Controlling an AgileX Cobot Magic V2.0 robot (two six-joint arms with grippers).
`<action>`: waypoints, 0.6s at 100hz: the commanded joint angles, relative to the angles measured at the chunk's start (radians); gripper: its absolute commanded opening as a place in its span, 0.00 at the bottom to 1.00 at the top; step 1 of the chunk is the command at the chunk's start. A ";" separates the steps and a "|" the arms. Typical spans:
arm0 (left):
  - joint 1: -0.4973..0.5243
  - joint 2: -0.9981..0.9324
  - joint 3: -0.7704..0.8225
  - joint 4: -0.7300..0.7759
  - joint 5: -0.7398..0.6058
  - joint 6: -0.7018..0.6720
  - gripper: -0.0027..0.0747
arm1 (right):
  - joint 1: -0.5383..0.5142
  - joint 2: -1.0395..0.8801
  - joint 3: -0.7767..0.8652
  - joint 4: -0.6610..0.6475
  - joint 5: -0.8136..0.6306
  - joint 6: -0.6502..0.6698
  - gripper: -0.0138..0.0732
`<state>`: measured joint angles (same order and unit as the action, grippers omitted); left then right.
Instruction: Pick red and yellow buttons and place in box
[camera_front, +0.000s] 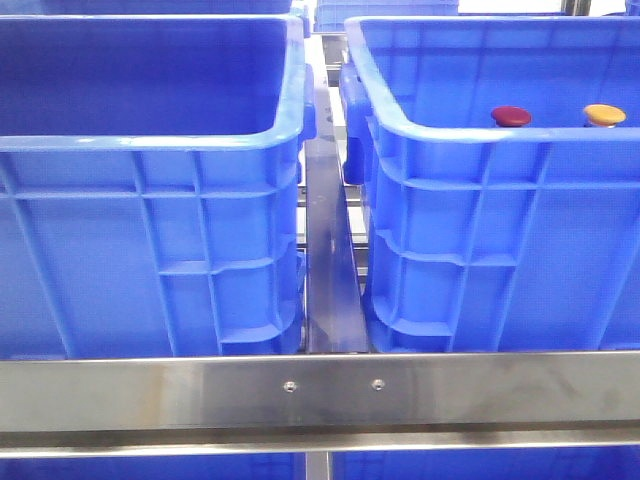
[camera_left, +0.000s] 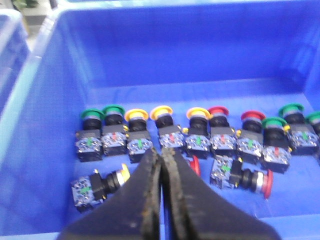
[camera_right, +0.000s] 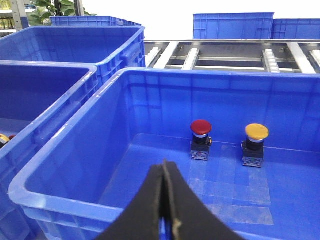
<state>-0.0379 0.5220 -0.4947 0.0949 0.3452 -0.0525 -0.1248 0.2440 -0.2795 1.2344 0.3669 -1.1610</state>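
A dark red button (camera_front: 511, 116) and a yellow button (camera_front: 604, 115) stand upright side by side inside the right blue box (camera_front: 440, 135). In the right wrist view the red button (camera_right: 201, 131) and the yellow button (camera_right: 256, 136) stand on the floor of the box (camera_right: 75, 200). My right gripper (camera_right: 164, 163) is shut and empty, above the box's near rim. My left gripper (camera_left: 163, 152) is shut and empty, over the left crate (camera_left: 45, 125). That crate holds a row of several green, yellow and red buttons (camera_left: 165, 130). No gripper shows in the front view.
Loose buttons lie on the left crate's floor: a yellow one (camera_left: 97, 186), a red one (camera_left: 244, 177), and another red one (camera_left: 195, 165) partly behind my fingers. The left crate (camera_front: 150, 130) stands beside the box with a steel bar (camera_front: 320, 385) in front. More blue crates (camera_right: 232, 25) stand behind.
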 joint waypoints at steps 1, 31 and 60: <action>0.015 -0.034 -0.028 0.000 -0.072 -0.008 0.01 | -0.004 0.008 -0.025 0.018 -0.017 -0.005 0.08; 0.050 -0.157 0.131 -0.008 -0.285 -0.008 0.01 | -0.004 0.008 -0.025 0.018 -0.017 -0.005 0.08; 0.050 -0.300 0.319 -0.029 -0.345 -0.008 0.01 | -0.004 0.008 -0.025 0.018 -0.017 -0.005 0.08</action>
<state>0.0077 0.2535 -0.1961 0.0764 0.1217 -0.0532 -0.1248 0.2440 -0.2795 1.2344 0.3669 -1.1610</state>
